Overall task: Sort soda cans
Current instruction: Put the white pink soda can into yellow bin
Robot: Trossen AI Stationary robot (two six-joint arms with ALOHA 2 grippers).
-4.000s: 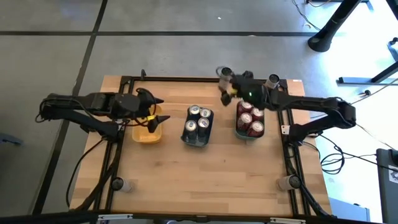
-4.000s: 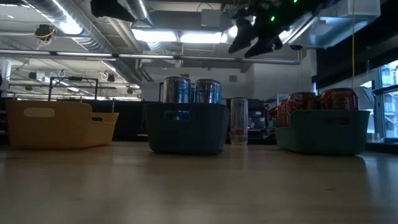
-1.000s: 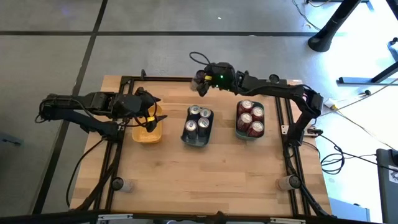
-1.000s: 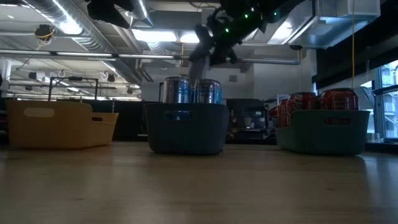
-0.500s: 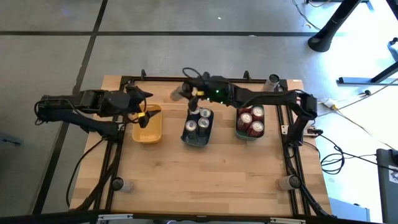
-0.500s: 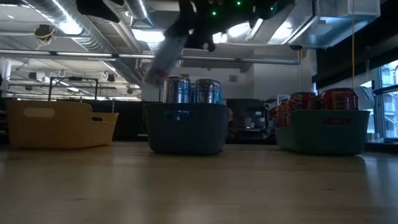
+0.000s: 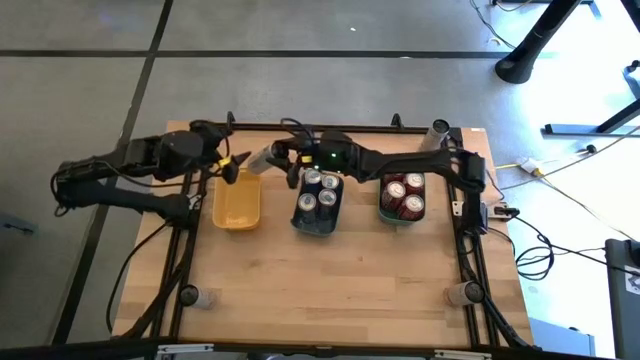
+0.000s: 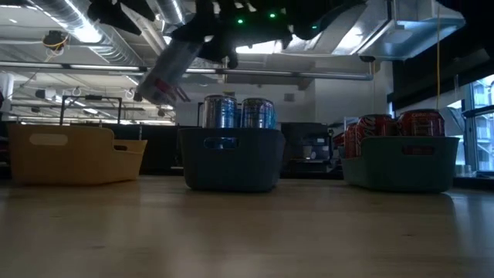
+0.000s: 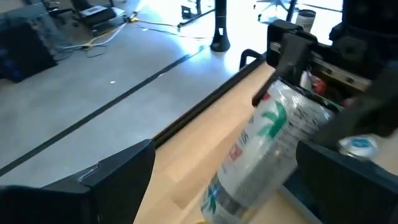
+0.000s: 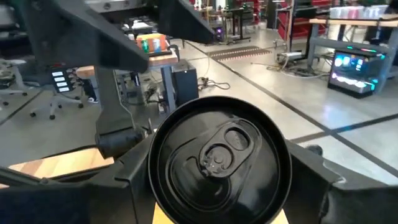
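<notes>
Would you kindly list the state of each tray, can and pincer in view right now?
Silver can: tilted in the air, held by the right pincer.
Left pincer: open, beside the can.
Yellow tray: empty.
Middle tray: holds four silver cans, upright.
Teal tray: holds red cans, upright.

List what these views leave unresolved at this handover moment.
- Silver can: brand text unreadable; motion-blurred in the low view, cropped in the left wrist view.
- Right gripper: contact with the can is hidden by the can top in the right wrist view.
- Yellow tray: inside hidden by its wall in the low view.
- Red cans: count uncertain; the right arm overlaps the teal tray.
</notes>
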